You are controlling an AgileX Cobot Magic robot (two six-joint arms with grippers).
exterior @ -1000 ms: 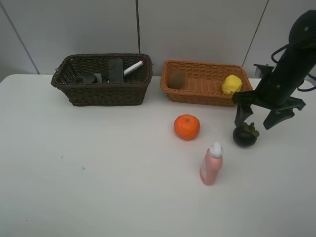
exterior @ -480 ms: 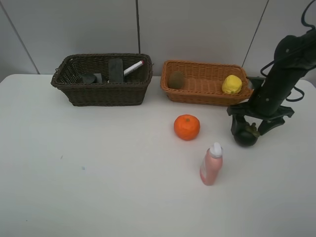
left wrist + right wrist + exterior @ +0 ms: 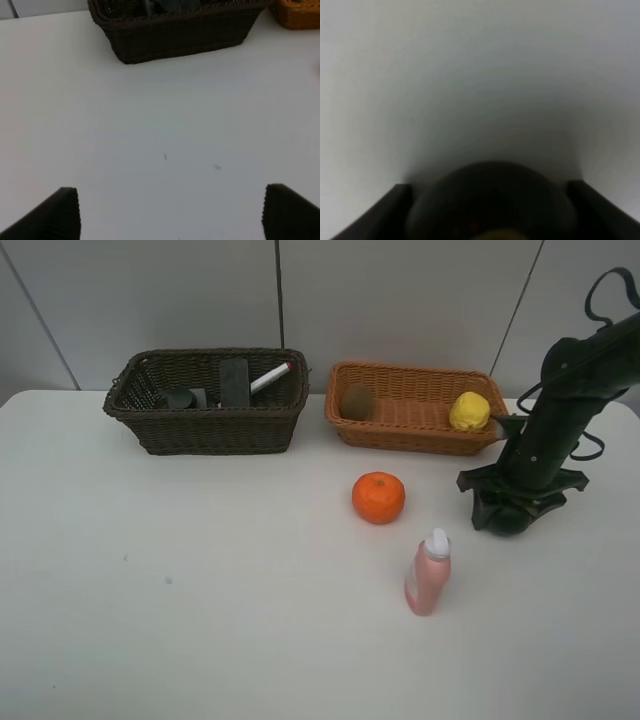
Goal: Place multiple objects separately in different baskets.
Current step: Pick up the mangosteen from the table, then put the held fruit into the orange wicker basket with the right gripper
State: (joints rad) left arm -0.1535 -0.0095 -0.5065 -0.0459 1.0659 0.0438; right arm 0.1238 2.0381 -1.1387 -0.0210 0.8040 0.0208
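Right wrist view: dark round mangosteen (image 3: 490,212) between fingers of right gripper (image 3: 489,189) (clamped or not, unclear); exterior high mostly hides it.

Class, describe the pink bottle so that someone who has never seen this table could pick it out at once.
On the white table, look in front of the light orange-tan basket, just past the orange. The pink bottle stands upright there on its own: tall, slim and white-capped, unlike the round orange near it.

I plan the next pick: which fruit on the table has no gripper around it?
The orange: it lies free, while the mangosteen sits between the fingers of the right gripper.
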